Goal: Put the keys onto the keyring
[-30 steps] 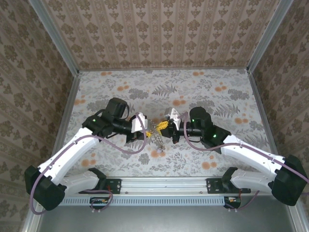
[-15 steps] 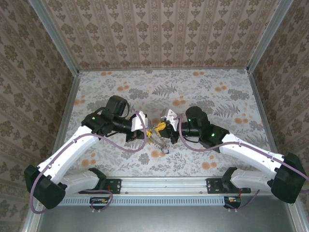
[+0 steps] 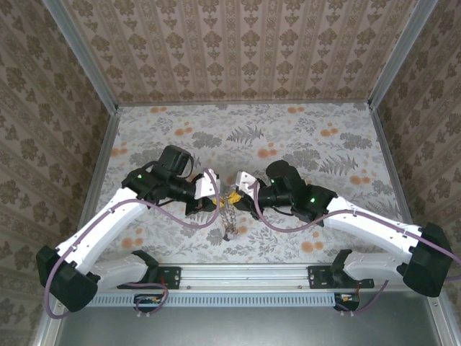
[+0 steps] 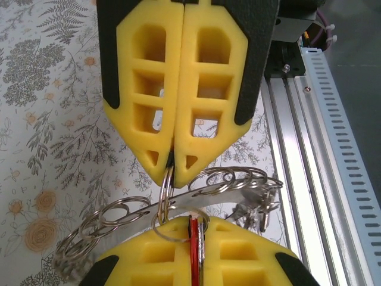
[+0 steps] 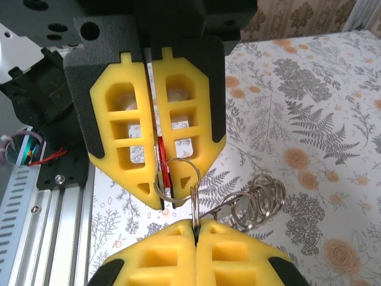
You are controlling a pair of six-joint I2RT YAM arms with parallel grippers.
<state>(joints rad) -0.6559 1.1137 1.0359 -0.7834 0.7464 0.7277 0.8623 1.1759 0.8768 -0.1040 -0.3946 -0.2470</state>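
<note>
We see both arms meeting nose to nose over the middle of the table. Right gripper: jaws closed, pinching rings of the keyring, and the rest of the chain hangs below the tips. Left gripper: jaws closed on the red key, held edge-on with a small ring across it.

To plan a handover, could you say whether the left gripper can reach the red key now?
It already holds it: the left gripper is shut on the red key, and the right gripper clamps the keyring.
</note>
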